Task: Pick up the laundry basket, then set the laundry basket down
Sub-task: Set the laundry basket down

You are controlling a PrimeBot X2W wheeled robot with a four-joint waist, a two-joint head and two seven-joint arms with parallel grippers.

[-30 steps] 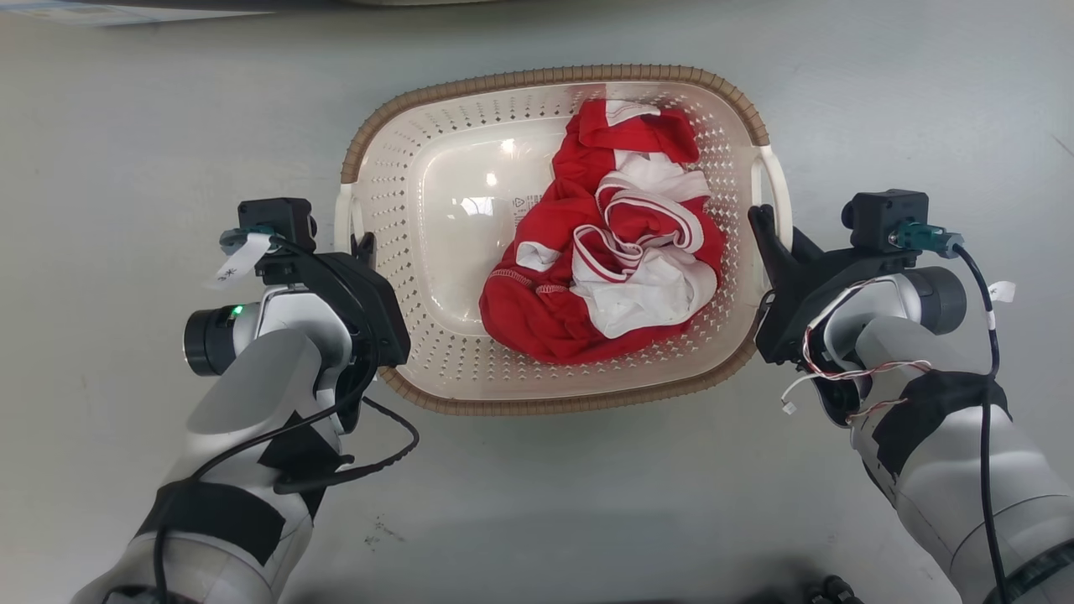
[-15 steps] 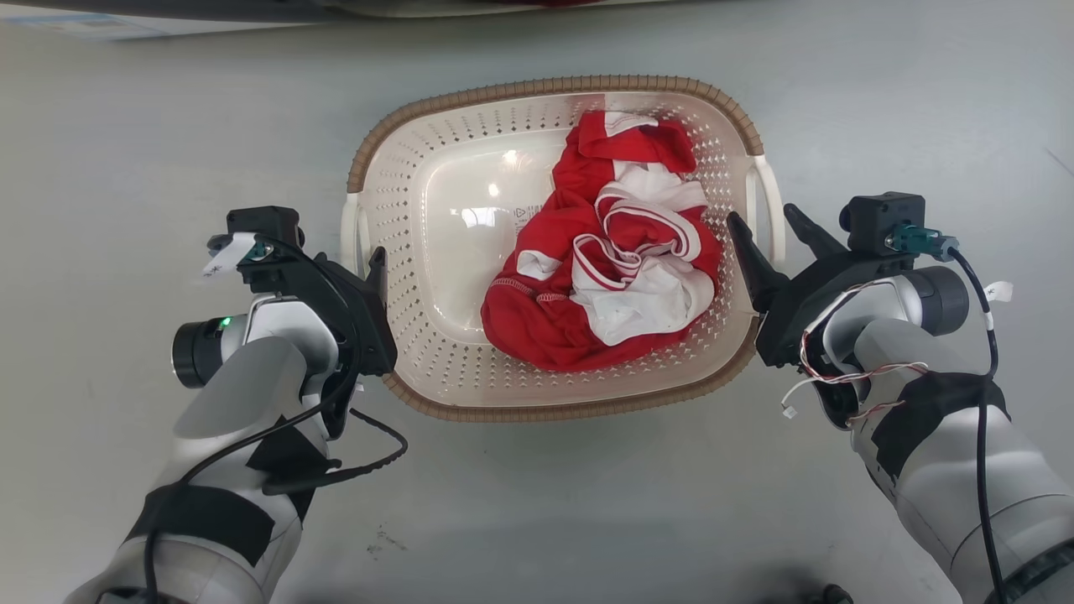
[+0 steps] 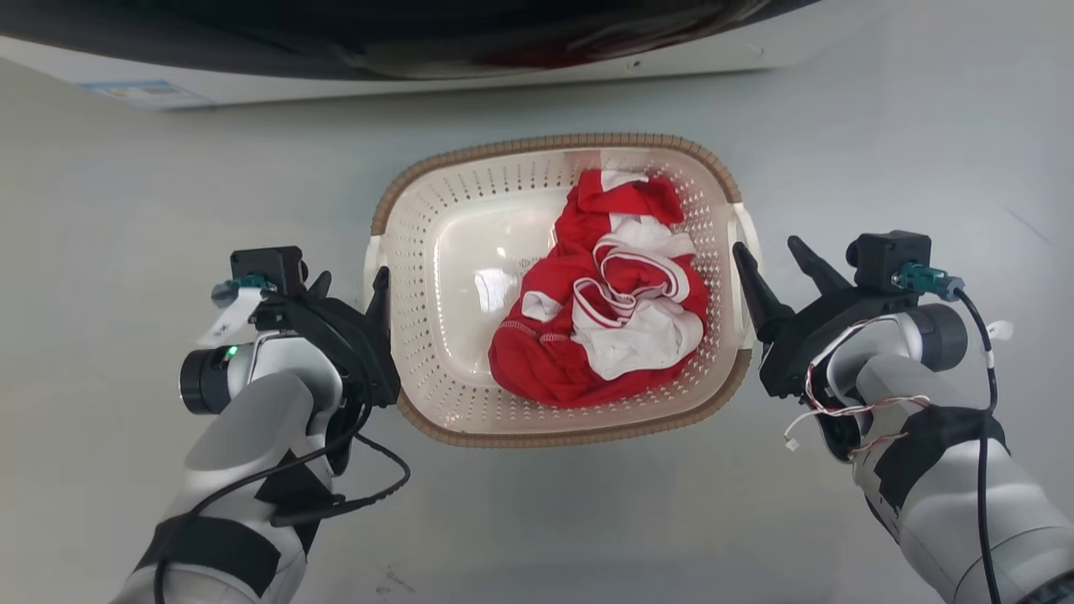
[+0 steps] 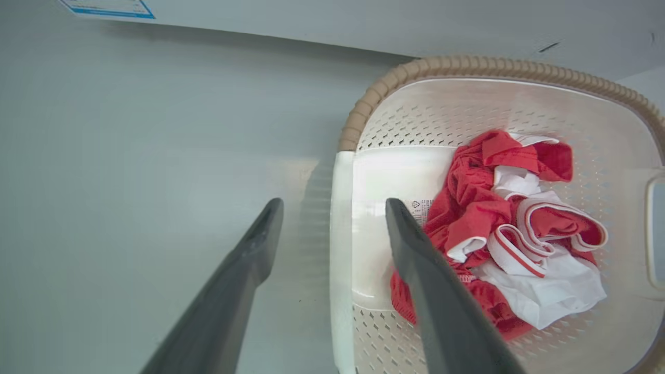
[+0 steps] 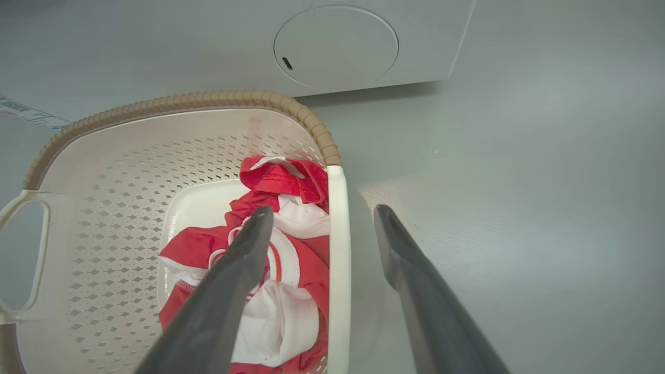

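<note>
The laundry basket [image 3: 545,144], cream perforated plastic with a brown woven-look rim, sits on the grey floor in front of me and holds a crumpled red and white garment [image 3: 612,294]. My left gripper [image 3: 352,283] is open astride the basket's white left handle [image 4: 340,249], one finger outside and one inside the wall. My right gripper [image 3: 765,250] is open in the same way over the right handle [image 5: 337,259]. In the wrist views the left gripper [image 4: 333,205] and the right gripper [image 5: 323,210] each show a wide gap, and the fingers stand clear of the handle bar.
A washing machine's white front [image 3: 419,50] with a dark door runs along the top of the head view, just beyond the basket. Its round service cover [image 5: 335,44] shows in the right wrist view. Bare grey floor [image 3: 101,210] lies to both sides.
Both grippers have let go of the handles and opened, the right one first. The head camera has moved, so the basket sits lower in the picture and the washing machine has come into view.
</note>
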